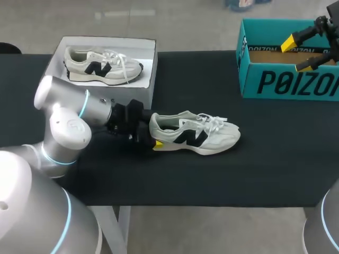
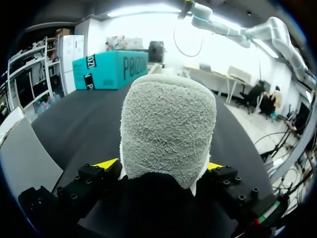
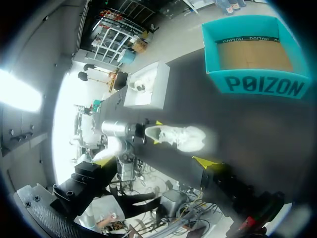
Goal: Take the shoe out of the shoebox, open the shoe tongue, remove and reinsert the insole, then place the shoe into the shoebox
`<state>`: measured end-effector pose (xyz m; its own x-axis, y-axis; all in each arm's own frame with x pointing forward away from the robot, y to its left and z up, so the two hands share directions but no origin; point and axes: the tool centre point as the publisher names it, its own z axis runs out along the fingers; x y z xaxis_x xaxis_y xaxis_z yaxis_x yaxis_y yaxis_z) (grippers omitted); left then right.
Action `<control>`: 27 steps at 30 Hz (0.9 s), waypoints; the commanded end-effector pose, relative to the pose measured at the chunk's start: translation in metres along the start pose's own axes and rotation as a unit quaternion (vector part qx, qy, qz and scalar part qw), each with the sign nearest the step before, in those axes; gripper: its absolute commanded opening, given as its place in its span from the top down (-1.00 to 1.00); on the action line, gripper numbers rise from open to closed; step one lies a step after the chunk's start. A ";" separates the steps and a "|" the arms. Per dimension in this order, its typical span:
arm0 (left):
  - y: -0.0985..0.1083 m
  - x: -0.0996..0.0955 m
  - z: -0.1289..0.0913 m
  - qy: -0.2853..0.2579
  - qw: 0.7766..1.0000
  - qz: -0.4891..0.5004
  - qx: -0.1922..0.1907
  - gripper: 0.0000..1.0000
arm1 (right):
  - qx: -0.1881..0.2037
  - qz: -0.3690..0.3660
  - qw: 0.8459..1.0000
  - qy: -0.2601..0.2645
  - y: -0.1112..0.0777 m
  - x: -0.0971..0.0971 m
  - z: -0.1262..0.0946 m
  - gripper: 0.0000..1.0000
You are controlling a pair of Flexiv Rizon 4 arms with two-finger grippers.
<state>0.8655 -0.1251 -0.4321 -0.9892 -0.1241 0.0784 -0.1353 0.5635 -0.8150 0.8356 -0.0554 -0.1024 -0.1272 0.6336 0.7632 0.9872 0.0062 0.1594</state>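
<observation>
Rough, seemingly suede cloth on shoe (image 2: pixel 168 129) heel

The tool (image 2: pixel 161 165) grips the heel of the shoe (image 2: pixel 168 126), one yellow fingertip (image 2: pixel 107 163) pressed to each side of its grey, fuzzy heel. The shoe points straight away from the tool along the black tabletop (image 2: pixel 81 126). Well ahead, past the toe and off to one side, stands the teal shoebox (image 2: pixel 111 69). A pale box wall (image 2: pixel 22 153) lies beside the tool.
</observation>
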 end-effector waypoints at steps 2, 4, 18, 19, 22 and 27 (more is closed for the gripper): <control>-0.002 -0.006 0.002 0.002 1.000 0.001 -0.005 1.00 | 0.001 0.000 1.000 -0.001 0.002 -0.001 0.000 -1.00; -0.003 -0.006 0.001 0.006 1.000 0.007 -0.009 1.00 | 0.001 0.000 1.000 -0.001 0.002 -0.001 0.000 -1.00; -0.003 -0.008 -0.001 0.020 1.000 0.002 -0.008 1.00 | 0.001 0.000 1.000 -0.001 0.002 -0.001 0.000 -1.00; -0.003 -0.008 -0.001 0.020 1.000 0.002 -0.008 1.00 | 0.001 0.000 1.000 -0.001 0.002 -0.001 0.000 -1.00; -0.003 -0.008 -0.001 0.020 1.000 0.002 -0.008 1.00 | 0.001 0.000 1.000 -0.001 0.002 -0.001 0.000 -1.00; -0.003 -0.008 -0.001 0.020 1.000 0.002 -0.008 1.00 | -0.042 0.042 0.992 -0.108 0.006 0.012 0.009 -1.00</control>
<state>0.8725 -0.1249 -0.4294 -0.9911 -0.0906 0.0975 -0.1320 0.5762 -0.8065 0.8444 -0.0574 -0.1065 -0.0879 0.6876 0.7207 0.9870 -0.0377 0.1563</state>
